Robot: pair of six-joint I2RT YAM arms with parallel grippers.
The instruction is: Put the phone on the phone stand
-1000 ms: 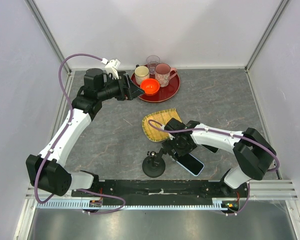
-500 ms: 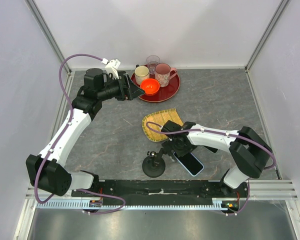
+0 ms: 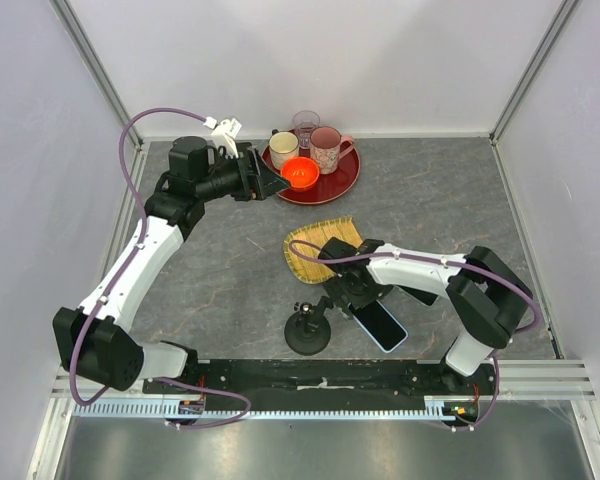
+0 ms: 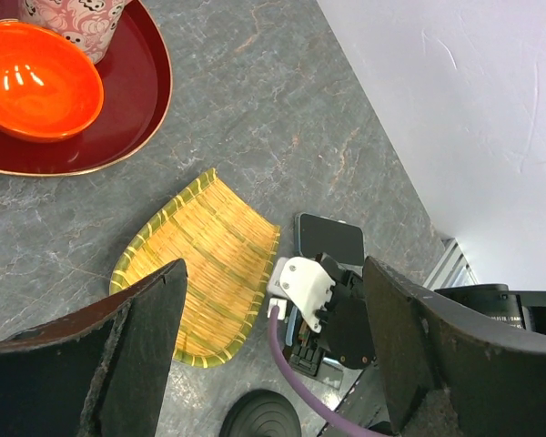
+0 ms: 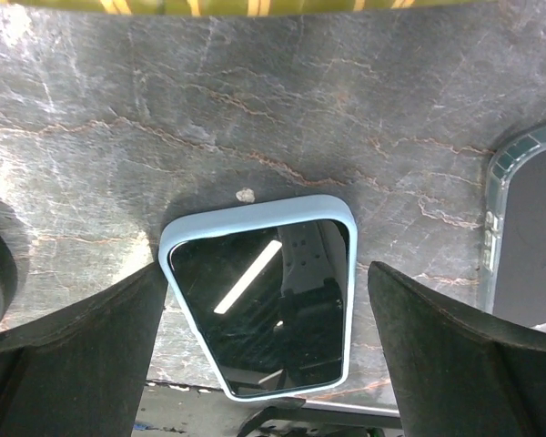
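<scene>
As the right tool (image 3: 347,299) hovers spread, the phone (image 5: 259,296) lies flat beneath.

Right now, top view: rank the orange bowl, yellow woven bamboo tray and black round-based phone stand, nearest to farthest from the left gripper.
1. orange bowl, on the red round tray, beside the left gripper.
2. yellow woven bamboo tray, mid-table.
3. black round-based phone stand, near edge.

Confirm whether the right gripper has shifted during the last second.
Yes. Judged against the bamboo tray, the right gripper has edged slightly away from the arm bases and leftward, closer to the tray.
</scene>
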